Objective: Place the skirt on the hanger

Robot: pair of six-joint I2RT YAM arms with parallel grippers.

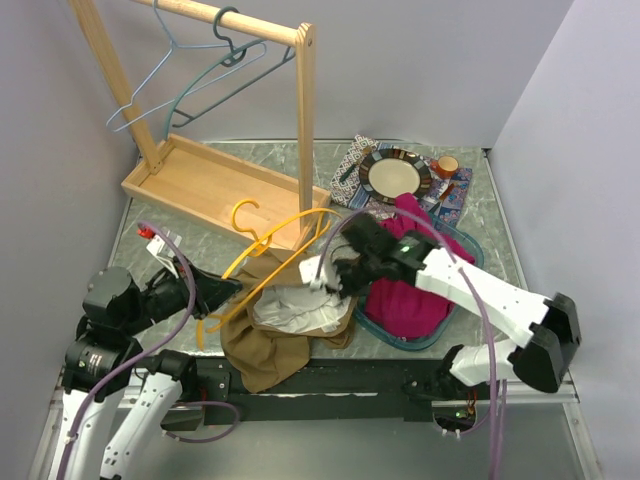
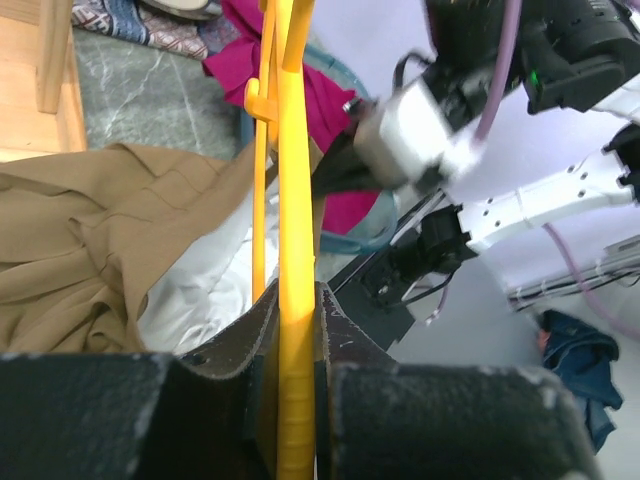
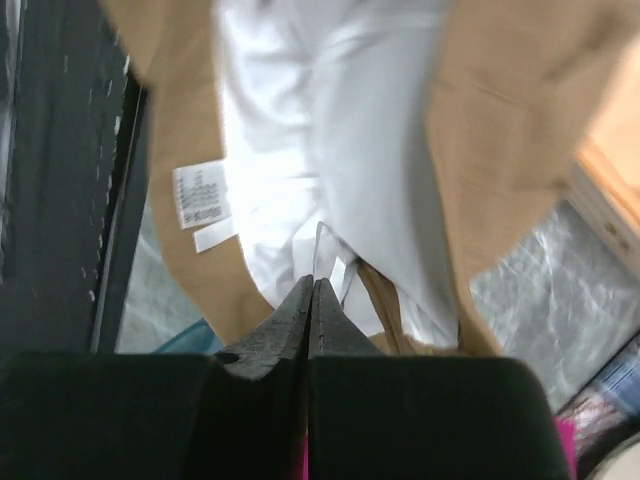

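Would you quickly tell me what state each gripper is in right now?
Left gripper: closed on the yellow hanger.
Right gripper: closed against the skirt; whether it pinches fabric cannot be told.

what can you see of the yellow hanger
A thin yellow hanger, plastic by its look, with a curved hook, sloping shoulders and a small side notch. It slants high over the tan skirt, with its hook toward the wooden rack's base. The left gripper is shut on one of its bars near the end away from the hook. Nothing hangs on it yet.
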